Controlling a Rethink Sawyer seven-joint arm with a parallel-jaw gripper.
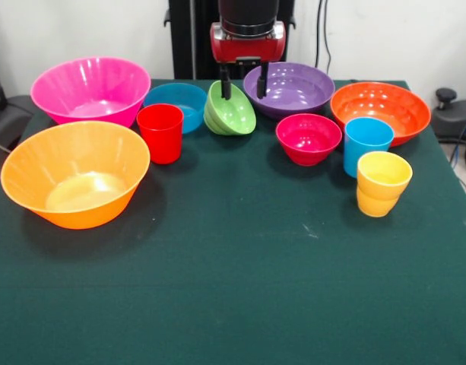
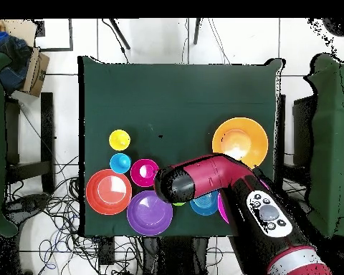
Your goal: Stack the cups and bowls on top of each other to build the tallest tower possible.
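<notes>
My gripper [image 1: 244, 93] hangs at the table's far side with its fingers apart. One finger [image 1: 226, 85] is above and in front of the tilted small green bowl [image 1: 231, 112]; the other [image 1: 261, 80] is over the purple bowl [image 1: 290, 90]. Around them stand the small blue bowl [image 1: 177, 103], red cup [image 1: 160, 133], large pink bowl [image 1: 90, 90], large yellow-orange bowl [image 1: 74, 173], crimson-pink bowl [image 1: 309, 138], orange bowl [image 1: 381, 111], sky-blue cup [image 1: 367, 144] and yellow cup [image 1: 383, 183]. In the overhead view the arm [image 2: 203, 179] hides the gripper; only a sliver of the green bowl [image 2: 178, 204] shows.
The dark green table [image 1: 233, 289] stretches toward the camera in front of the cups and bowls. The robot's pedestal [image 1: 194, 38] stands behind the bowls. Cables and chairs lie off the table's sides in the overhead view.
</notes>
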